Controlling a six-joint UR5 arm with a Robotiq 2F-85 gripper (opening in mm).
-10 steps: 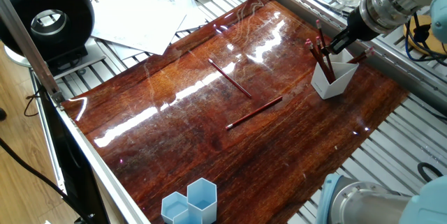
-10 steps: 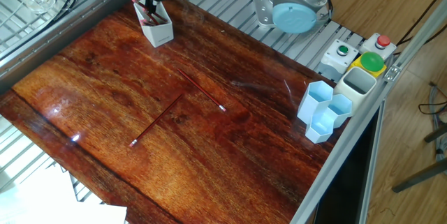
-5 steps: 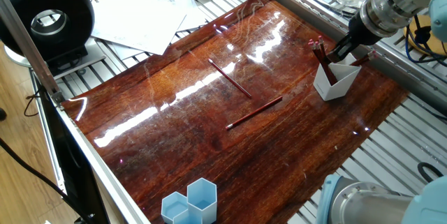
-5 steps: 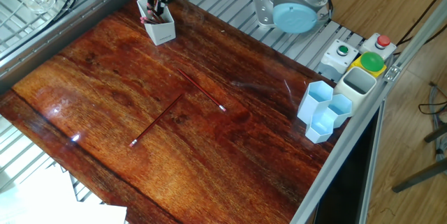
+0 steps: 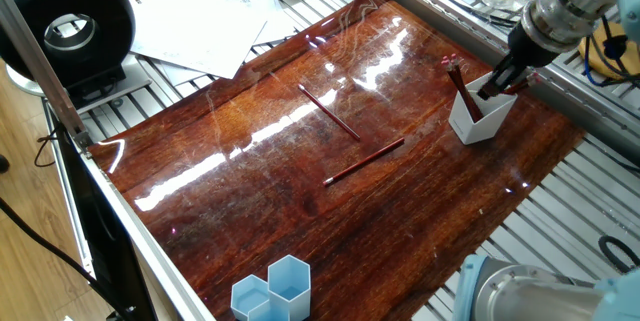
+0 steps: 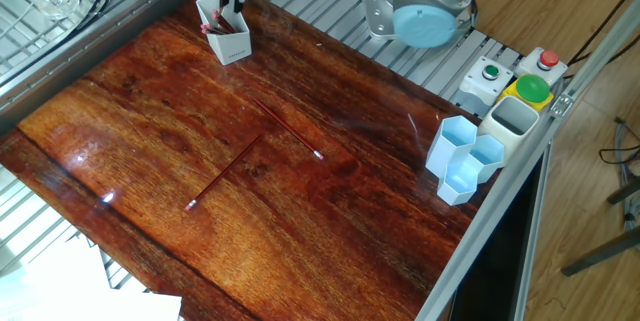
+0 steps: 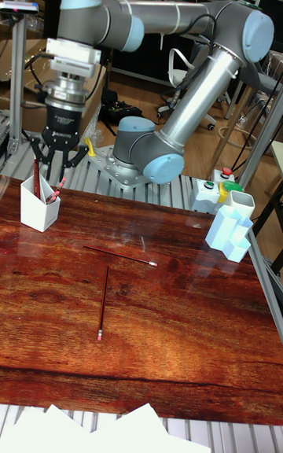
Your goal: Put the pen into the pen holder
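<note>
We find the tool (image 7: 60, 160) spread open, gripping nothing, just above the white pen holder (image 7: 38, 207), which has pens inside. Two pens (image 7: 104, 301) lie on the tabletop (image 7: 173, 327), well clear of it, awaiting pickup.

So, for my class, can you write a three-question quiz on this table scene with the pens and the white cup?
1. True or false: the gripper hangs above the white pen holder.
2. How many pens lie loose on the wooden table?
3. Where do the light blue honeycomb cups stand? A) beside the pen holder B) on the far side of the table from it C) between the loose pens

Key: 1 true. 2 two: one pen and another pen. 3 B.
</note>
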